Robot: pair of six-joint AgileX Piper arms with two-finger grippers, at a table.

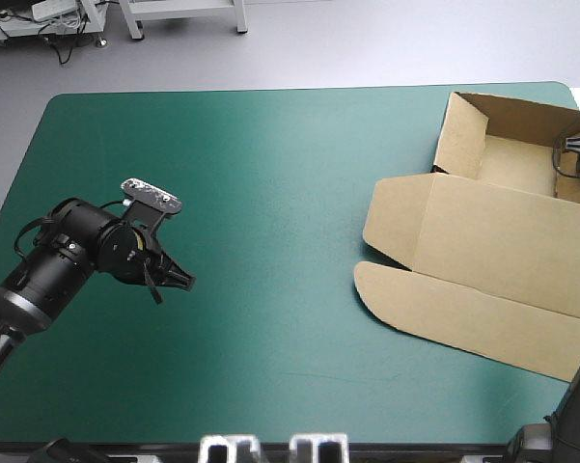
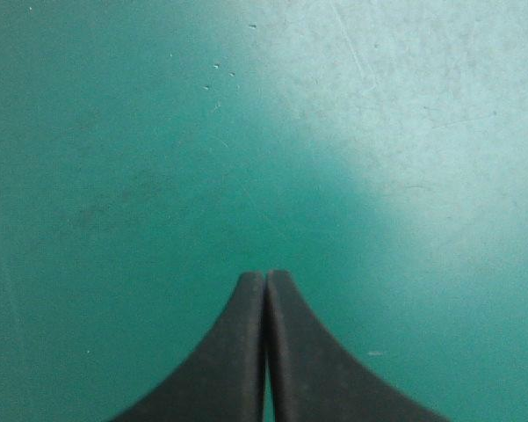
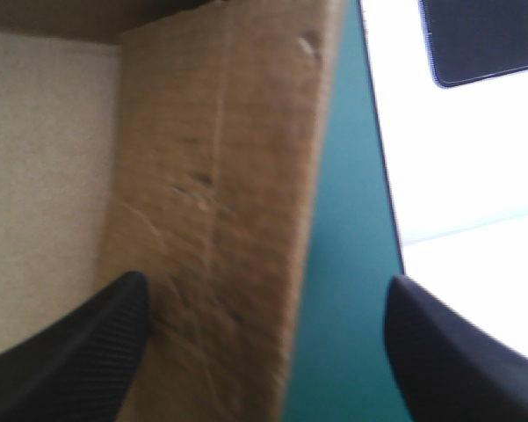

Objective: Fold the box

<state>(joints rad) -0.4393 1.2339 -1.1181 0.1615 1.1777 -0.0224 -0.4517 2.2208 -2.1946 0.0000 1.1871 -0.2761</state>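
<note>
The cut sheet of brown corrugated board, the box (image 1: 483,241), lies at the right side of the table's teal-green cover (image 1: 270,193). Its tray part, with walls raised, sits toward the far right corner. The wide lid panel (image 1: 502,236) and a long rounded flap (image 1: 454,313) lie flat on the near side. The left gripper (image 1: 179,280) hangs over bare cover well apart from the board, its two black fingers pressed together into one point (image 2: 265,277) with nothing between them. The right gripper (image 1: 574,147) is at the tray by the table's right edge. In its wrist view the fingers stand wide apart (image 3: 265,280), released, with one upright board wall (image 3: 220,220) between them. The board looks light and stiff, likely to bend only along its scored creases and to slide easily on the smooth cover. A pinch on a free panel edge near a crease seems safest, with the other arm steadying the tray.
</note>
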